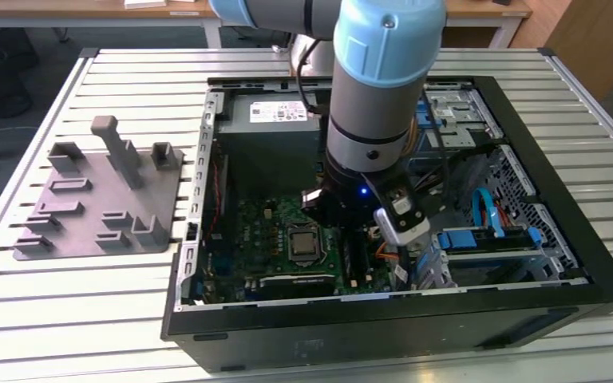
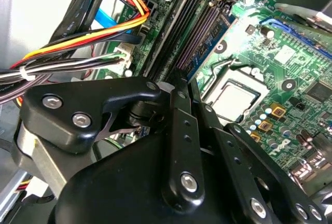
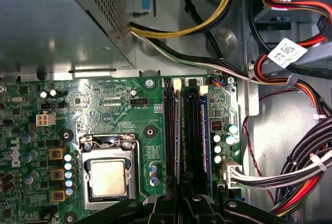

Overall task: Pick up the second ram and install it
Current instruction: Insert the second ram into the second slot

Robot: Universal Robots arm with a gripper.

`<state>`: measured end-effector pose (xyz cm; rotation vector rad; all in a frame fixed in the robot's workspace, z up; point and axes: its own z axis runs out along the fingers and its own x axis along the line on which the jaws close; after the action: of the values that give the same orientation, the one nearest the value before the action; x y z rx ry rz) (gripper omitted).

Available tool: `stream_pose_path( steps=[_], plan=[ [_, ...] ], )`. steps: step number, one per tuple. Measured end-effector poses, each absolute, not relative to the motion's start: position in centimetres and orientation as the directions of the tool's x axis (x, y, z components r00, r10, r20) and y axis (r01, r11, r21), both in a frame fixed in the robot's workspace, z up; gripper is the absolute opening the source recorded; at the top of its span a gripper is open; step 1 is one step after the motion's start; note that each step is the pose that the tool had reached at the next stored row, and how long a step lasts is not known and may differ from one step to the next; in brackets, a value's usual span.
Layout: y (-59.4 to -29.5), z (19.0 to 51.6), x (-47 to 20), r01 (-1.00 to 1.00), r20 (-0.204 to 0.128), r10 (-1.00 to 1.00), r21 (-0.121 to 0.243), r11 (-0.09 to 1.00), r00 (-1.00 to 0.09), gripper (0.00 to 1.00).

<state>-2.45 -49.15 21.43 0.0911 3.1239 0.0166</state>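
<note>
My gripper reaches down into the open computer case, over the memory slots beside the processor. In both wrist views its black fingers stand close together. They look shut on the second ram, which shows edge-on as a thin strip running from between the fingers along a black slot. The same strip lies along the slot in the second wrist view. Another blue-green stick sits in the outermost slot right beside it. How deep the held stick sits in its slot is hidden by the gripper.
The grey plastic holder with upright posts stands on the slatted table at the exterior view's left. The grey power-supply box fills the case's far end. Bundled cables crowd the side of the slots away from the processor.
</note>
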Motion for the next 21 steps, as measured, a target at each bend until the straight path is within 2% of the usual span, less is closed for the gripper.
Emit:
stream_pose_path(
  steps=[21],
  plan=[
    [-49.16, 21.2, -1.8, 0.025, -0.007, 0.026, 0.012, 1.0, -1.0, 0.14]
  ],
)
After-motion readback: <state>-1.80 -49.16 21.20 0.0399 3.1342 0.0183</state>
